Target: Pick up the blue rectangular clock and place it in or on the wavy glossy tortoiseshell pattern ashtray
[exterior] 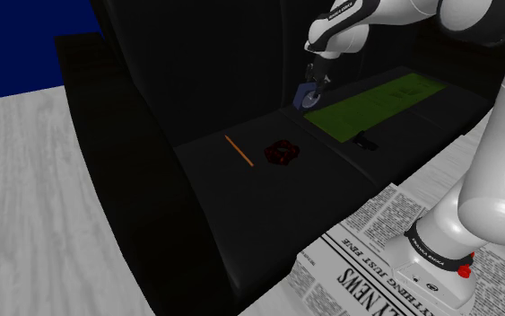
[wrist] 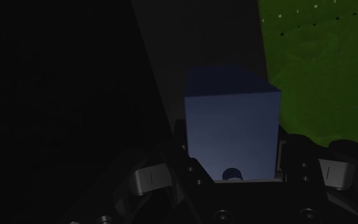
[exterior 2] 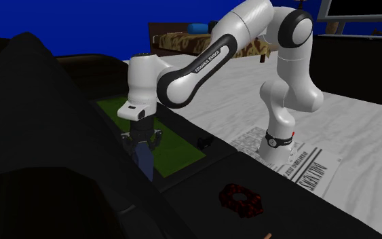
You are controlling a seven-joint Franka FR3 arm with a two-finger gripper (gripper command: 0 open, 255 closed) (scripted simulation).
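Gripper: the black gripper [exterior: 311,88] [exterior 2: 142,149] [wrist: 231,162] is pointing down from the white arm [exterior: 503,117] [exterior 2: 250,27], its two fingers [wrist: 147,178] clamping the clock between them.
Clock: the blue rectangular clock [exterior: 308,97] [exterior 2: 144,163] [wrist: 231,124] is sitting in the fingers' grip, one pressing on each side, a small round knob showing at the end nearest the hand. It is hanging over the green mat's corner close to the tall black back of the surface. Whether its underside is clear of the mat I cannot tell.
Ashtray: the wavy red-and-black mottled ashtray [exterior: 282,153] [exterior 2: 241,198] is lying on the black surface [exterior: 241,211] [exterior 2: 203,221], beside the mat's short edge and well apart from the clock.
Green mat: the mat [exterior: 380,103] [exterior 2: 179,146] [wrist: 323,63] is lying flat on the same surface, stretching away from the ashtray.
Orange stick: a thin orange stick [exterior: 239,151] is lying near the ashtray, on the side away from the mat.
Small black object: a small black object [exterior: 363,140] [exterior 2: 205,142], too dim to name, is sitting at the mat's edge nearest the stand.
Stand: the stand [exterior: 376,260] [exterior 2: 308,170], covered in newspaper print, is carrying the arm's base beside the surface's front edge.
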